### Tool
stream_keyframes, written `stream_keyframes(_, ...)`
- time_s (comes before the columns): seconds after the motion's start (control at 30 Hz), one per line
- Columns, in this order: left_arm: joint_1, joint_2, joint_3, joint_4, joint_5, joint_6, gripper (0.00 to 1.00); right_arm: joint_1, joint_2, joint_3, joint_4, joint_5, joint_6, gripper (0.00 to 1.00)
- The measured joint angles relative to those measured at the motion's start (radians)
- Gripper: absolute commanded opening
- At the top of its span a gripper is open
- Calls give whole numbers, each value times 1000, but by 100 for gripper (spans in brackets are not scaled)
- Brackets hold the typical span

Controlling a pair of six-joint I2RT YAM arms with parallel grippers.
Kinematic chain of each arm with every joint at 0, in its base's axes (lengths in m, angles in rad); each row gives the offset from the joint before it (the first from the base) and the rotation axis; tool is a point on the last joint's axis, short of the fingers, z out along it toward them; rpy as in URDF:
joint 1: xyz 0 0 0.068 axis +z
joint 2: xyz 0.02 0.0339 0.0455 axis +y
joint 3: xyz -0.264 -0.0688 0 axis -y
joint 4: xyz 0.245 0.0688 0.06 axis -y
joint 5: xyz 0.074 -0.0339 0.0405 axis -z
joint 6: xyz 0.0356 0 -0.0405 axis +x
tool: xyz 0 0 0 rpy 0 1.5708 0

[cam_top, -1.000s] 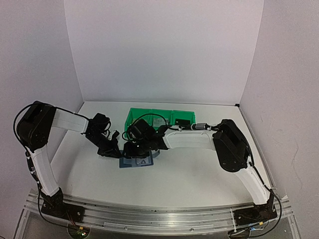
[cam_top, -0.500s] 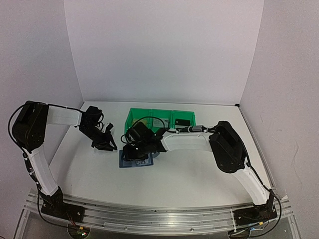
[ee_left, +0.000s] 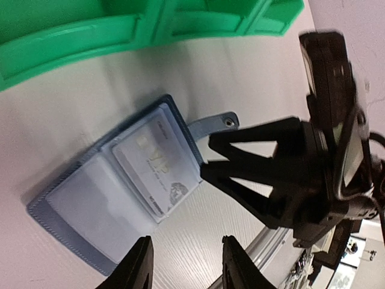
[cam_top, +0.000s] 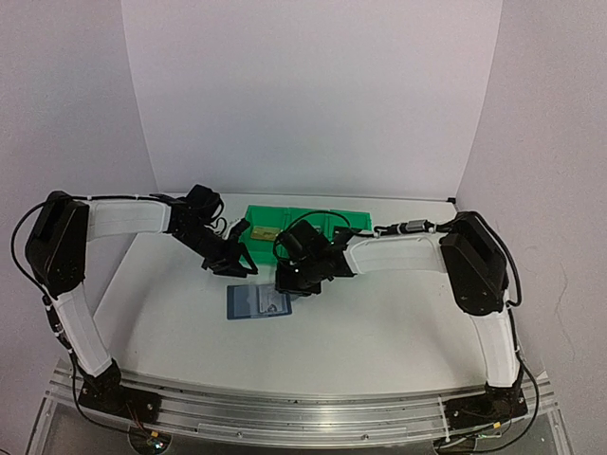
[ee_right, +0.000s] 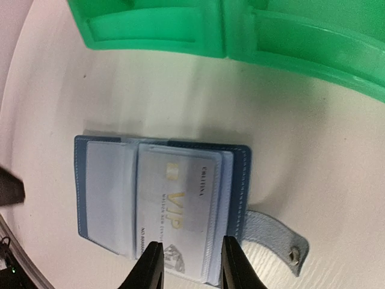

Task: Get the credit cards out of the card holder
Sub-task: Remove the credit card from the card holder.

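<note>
The blue card holder (cam_top: 258, 303) lies open and flat on the white table, its closing tab (ee_right: 274, 241) sticking out to one side. A silver-grey credit card (ee_right: 177, 208) with gold "VIP" lettering sits in its slotted inside (ee_left: 157, 174). My left gripper (cam_top: 235, 265) hovers just behind and left of the holder, open with nothing between its fingers (ee_left: 142, 265). My right gripper (cam_top: 290, 282) hangs over the holder's right edge, also open and empty (ee_right: 191, 268). A gold-yellow card (cam_top: 264, 230) lies in the left green bin.
A row of green plastic bins (cam_top: 285, 220) stands right behind the holder, close to both wrists (ee_right: 228, 30). The right gripper's black fingers (ee_left: 271, 174) show in the left wrist view, near the holder's tab. White walls close off the back and both sides.
The right gripper has shifted right, uncovering the holder, and its jaws have narrowed. The left gripper swung back and to the right, and its jaws have opened.
</note>
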State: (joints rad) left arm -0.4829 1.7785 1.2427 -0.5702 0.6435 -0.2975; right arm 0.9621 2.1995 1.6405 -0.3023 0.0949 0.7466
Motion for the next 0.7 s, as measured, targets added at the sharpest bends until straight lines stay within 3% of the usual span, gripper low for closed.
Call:
stream_keyframes(0.4,-6,152,-81,99,91,-100,34,-19,69,8,5,-14,59,27)
stream_keyframes(0.7,-7,245,-52,143,143,-105,31,-24,71,-10,47,-35,107,25)
